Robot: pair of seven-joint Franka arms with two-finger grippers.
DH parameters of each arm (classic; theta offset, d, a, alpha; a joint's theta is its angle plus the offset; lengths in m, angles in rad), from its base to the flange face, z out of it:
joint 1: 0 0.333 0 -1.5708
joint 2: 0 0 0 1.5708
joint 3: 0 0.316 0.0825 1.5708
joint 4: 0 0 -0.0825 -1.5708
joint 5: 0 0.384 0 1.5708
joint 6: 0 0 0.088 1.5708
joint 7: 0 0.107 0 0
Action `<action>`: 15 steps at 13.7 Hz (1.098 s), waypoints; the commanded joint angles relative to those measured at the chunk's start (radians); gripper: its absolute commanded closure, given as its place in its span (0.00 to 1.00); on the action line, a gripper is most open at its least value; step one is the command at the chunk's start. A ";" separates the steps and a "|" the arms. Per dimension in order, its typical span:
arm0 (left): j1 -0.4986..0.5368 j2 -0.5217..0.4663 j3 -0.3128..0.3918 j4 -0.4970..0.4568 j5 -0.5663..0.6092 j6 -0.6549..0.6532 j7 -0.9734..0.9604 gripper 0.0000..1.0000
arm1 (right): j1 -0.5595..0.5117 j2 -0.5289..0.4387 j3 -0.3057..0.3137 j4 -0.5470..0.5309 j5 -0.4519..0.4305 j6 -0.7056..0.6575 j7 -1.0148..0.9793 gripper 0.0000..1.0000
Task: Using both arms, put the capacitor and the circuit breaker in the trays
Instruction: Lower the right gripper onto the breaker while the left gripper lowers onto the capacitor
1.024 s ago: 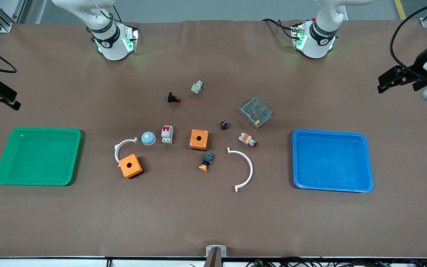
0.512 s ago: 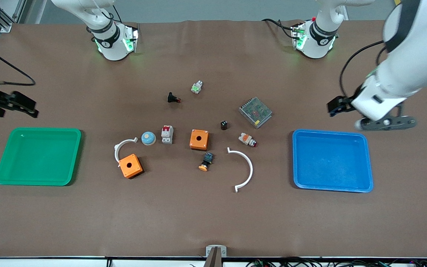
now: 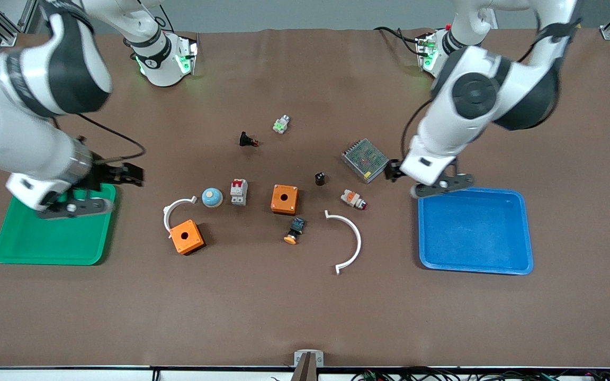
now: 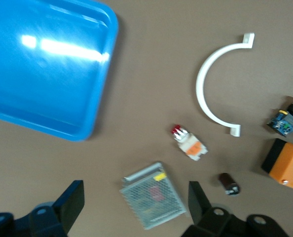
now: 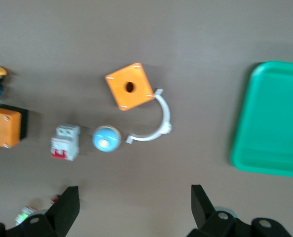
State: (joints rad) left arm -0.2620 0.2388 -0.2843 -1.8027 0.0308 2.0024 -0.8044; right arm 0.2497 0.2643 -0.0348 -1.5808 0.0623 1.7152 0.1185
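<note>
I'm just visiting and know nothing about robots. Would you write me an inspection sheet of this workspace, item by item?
Surface: brown table, flat.
Job's things: capacitor and circuit breaker lie on the table, untouched.
Trays: green tray and blue tray, nothing in them.
Clutter: two orange boxes, blue dome, two white arcs, metal mesh box, assorted push-buttons.
Grippers: left gripper open beside the metal mesh box; right gripper open at the green tray's edge.
Cables: black leads on both arms.
Surroundings: metal frame posts at the table's corners.
</note>
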 commanded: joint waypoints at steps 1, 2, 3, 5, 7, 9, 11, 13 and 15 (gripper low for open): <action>-0.066 0.082 0.002 0.002 -0.002 0.091 -0.163 0.11 | 0.081 -0.010 -0.005 -0.154 0.041 0.165 0.119 0.00; -0.095 0.114 0.004 0.005 0.000 0.122 -0.223 0.12 | 0.115 -0.007 -0.005 -0.201 0.041 0.235 0.169 0.00; -0.118 0.146 0.004 0.008 0.006 0.154 -0.281 0.16 | 0.158 0.004 -0.005 -0.255 0.041 0.321 0.218 0.00; -0.163 0.207 0.004 0.011 0.009 0.244 -0.390 0.19 | 0.204 0.042 -0.005 -0.315 0.041 0.432 0.253 0.00; -0.193 0.261 0.004 0.016 0.014 0.304 -0.471 0.22 | 0.238 0.088 -0.005 -0.317 0.042 0.460 0.254 0.00; -0.232 0.312 0.005 0.016 0.014 0.383 -0.565 0.26 | 0.255 0.115 -0.005 -0.338 0.042 0.510 0.254 0.00; -0.246 0.355 0.005 0.023 0.014 0.427 -0.611 0.27 | 0.266 0.128 -0.005 -0.381 0.042 0.584 0.254 0.00; -0.270 0.396 0.005 0.045 0.014 0.437 -0.637 0.30 | 0.286 0.145 -0.005 -0.416 0.042 0.639 0.262 0.00; -0.284 0.421 0.007 0.057 0.014 0.437 -0.659 0.31 | 0.299 0.168 -0.005 -0.416 0.042 0.652 0.326 0.00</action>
State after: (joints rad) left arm -0.5266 0.6248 -0.2844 -1.7856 0.0317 2.4344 -1.4246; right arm 0.5224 0.4233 -0.0314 -1.9824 0.0942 2.3421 0.3915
